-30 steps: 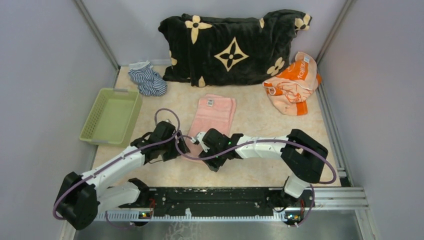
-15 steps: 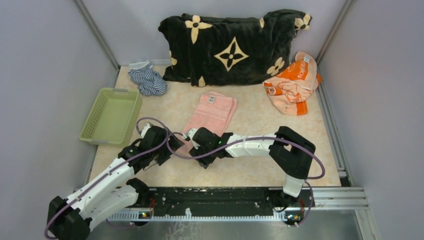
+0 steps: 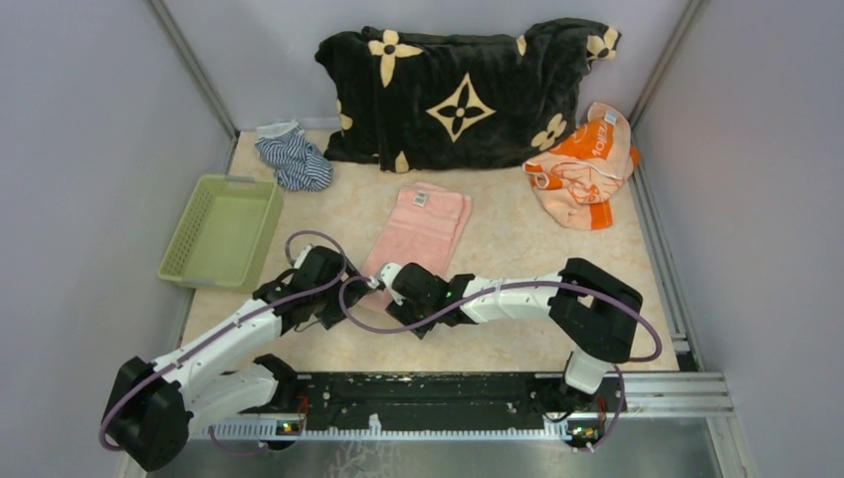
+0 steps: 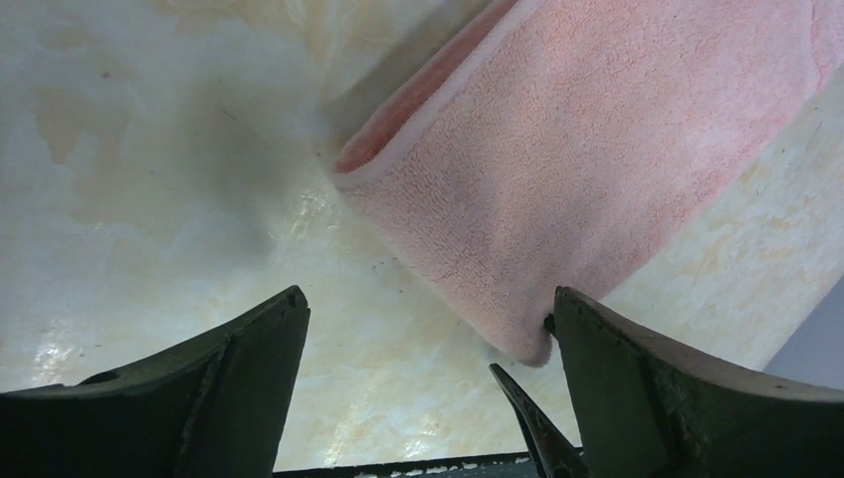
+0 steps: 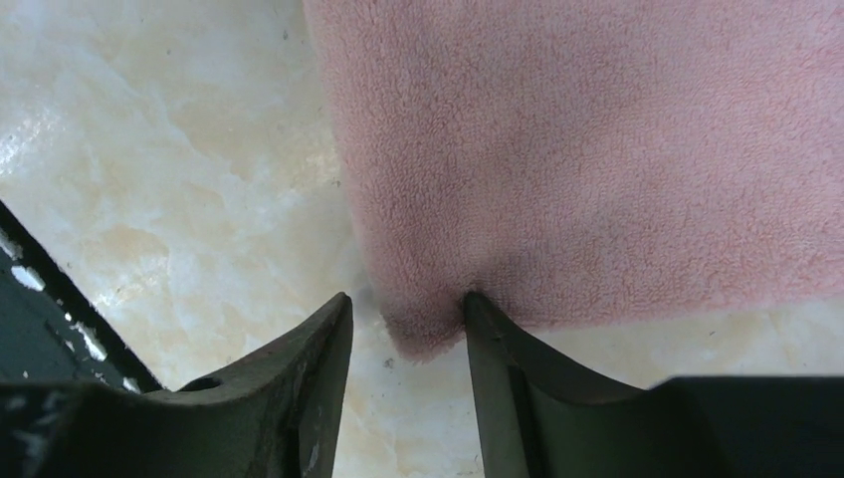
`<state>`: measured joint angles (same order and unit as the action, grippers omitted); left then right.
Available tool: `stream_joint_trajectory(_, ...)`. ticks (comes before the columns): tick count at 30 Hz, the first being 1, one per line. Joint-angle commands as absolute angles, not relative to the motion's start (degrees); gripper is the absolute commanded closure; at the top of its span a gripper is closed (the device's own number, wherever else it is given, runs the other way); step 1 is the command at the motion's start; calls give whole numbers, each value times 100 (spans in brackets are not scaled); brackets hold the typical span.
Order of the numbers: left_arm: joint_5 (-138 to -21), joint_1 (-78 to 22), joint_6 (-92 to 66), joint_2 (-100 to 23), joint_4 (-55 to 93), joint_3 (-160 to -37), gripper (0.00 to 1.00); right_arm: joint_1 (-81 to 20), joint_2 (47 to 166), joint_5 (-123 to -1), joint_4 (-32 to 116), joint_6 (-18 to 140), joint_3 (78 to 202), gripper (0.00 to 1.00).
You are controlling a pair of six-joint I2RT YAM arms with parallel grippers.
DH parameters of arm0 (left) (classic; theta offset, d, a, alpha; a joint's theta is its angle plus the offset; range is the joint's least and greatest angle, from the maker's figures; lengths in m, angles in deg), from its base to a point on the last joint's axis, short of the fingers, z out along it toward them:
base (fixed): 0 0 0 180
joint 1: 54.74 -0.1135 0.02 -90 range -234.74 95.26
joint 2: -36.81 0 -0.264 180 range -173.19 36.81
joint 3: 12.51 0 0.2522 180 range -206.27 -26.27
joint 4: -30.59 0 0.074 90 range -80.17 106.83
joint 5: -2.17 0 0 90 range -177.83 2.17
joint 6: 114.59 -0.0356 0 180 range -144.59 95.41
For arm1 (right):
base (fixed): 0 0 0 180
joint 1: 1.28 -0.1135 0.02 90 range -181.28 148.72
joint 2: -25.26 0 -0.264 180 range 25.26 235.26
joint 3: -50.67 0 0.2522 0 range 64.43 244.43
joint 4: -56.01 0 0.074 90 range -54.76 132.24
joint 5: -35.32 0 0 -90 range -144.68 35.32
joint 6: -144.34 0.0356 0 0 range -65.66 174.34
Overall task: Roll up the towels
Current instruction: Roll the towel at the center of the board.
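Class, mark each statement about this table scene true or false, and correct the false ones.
1. The pink towel is rolled up. False: it lies flat.
2. The left fingers stand wide open. True.
3. The orange towel lies on the pink towel. False: it lies apart, bunched at the far right.
4. The right fingers straddle a corner of the pink towel. True.
5. The striped cloth lies by the arms' bases. False: it lies at the far left, beside the blanket.
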<state>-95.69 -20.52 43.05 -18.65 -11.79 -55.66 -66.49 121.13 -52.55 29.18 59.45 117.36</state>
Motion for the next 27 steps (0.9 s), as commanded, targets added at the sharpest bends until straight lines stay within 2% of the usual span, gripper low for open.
stream_joint_trajectory(1, -9351, -2101, 4654, -2119, -759, -5468, 4, -6777, 12426, -5215, 3164, 5890, 11564, 60)
stream_joint_trajectory(5, -9398, -2108, 4886, -2340, -752, -5528, 7, -6776, 12389, -5332, 3270, 6025, 11537, 81)
stream_joint_trajectory(8, -9497, -2108, 5231, -2502, -1061, -5667, 13, -6773, 12265, -5555, 3364, 6212, 11510, 92)
stream_joint_trajectory(16, -9704, -2108, 5862, -3003, -1583, -5906, 32, -6778, 12142, -5832, 3531, 6531, 11496, 96)
stream_joint_trajectory(22, -10146, -2273, 5845, -3276, -1806, -6076, 50, -6764, 12119, -5801, 3531, 6592, 11463, 96)
stream_joint_trajectory(27, -10398, -2499, 5661, -3331, -1953, -6089, 59, -6699, 12052, -5905, 3642, 6703, 11339, 97)
